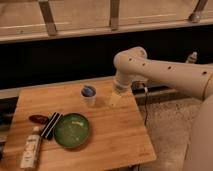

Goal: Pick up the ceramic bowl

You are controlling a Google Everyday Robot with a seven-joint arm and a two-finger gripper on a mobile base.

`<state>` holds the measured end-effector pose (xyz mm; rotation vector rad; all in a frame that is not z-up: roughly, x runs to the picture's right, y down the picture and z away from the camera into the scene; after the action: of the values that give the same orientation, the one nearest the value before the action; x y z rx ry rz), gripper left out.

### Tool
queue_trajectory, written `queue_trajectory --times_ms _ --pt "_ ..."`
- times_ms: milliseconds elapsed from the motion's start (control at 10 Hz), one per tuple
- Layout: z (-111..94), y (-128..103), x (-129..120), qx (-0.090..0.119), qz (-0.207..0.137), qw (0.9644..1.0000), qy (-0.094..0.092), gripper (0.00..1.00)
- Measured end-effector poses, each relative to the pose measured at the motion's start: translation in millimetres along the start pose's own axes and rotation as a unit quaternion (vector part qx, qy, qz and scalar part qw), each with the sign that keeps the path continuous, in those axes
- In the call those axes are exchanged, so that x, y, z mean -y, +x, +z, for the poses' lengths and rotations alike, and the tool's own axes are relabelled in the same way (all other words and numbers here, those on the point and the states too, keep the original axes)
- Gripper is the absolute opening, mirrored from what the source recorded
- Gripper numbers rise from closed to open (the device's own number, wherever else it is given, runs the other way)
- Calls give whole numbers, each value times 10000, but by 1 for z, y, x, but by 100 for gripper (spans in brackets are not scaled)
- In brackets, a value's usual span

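The ceramic bowl (72, 130) is a wide, shallow green bowl with a darker rim, sitting on the wooden table (115, 135) at front left of centre. My gripper (116, 99) hangs from the white arm above the table's right half, to the right of a small white cup with a blue top (89, 95). It is up and to the right of the bowl and well apart from it, holding nothing that I can see.
Left of the bowl lie a dark flat packet (50, 125), a red-brown item (38, 119) and a white bottle (31, 150) near the front-left edge. A dark wall and railing run behind the table. Gravel floor lies to the right.
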<state>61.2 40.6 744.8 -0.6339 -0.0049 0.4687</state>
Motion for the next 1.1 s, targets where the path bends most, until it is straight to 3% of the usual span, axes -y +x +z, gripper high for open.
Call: queue_trajectory --times_ms 300,600,800,1100 --pt "9 -9 -8 50 -98 9998 -163 80" --pt "51 -57 -46 204 21 9987 -457 80" --pt "64 -67 -55 222 173 9983 -504 80" --pt "64 -66 -54 223 183 9983 -504 80"
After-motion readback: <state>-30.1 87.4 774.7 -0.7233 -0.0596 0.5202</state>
